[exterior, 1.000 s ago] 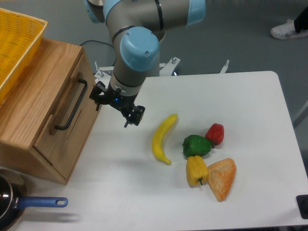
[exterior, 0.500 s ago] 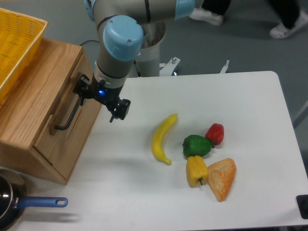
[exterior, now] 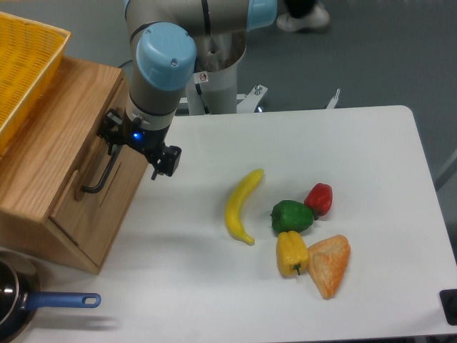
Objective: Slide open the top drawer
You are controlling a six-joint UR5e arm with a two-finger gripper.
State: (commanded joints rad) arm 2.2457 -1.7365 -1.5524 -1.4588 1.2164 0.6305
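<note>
One yellow mesh basket (exterior: pixel 25 68) sits at the far left, on top of the oak cabinet (exterior: pixel 43 153). Below it, at the bottom left corner, lies a pan with a blue handle (exterior: pixel 61 301), partly cut off by the frame. The top drawer (exterior: pixel 68 161) fills the upper part of the cabinet's front, which faces right toward the white table (exterior: pixel 371 179). Its panel sits flush with the cabinet, and its black bar handle (exterior: pixel 100 175) runs along the panel's length, from the near left up toward the far right (a slanted line in this view). The gripper (exterior: pixel 136 146) is at the upper end of that handle, right against the drawer front; its fingers are wide apart, not closed on the bar. A blue light shows on the wrist. Further right on the table lie a banana (exterior: pixel 241 206), then a green pepper (exterior: pixel 291 216) touching a red pepper (exterior: pixel 319 199), with a yellow pepper (exterior: pixel 291 253) and an orange wedge-shaped piece (exterior: pixel 328 264) just below them.
</note>
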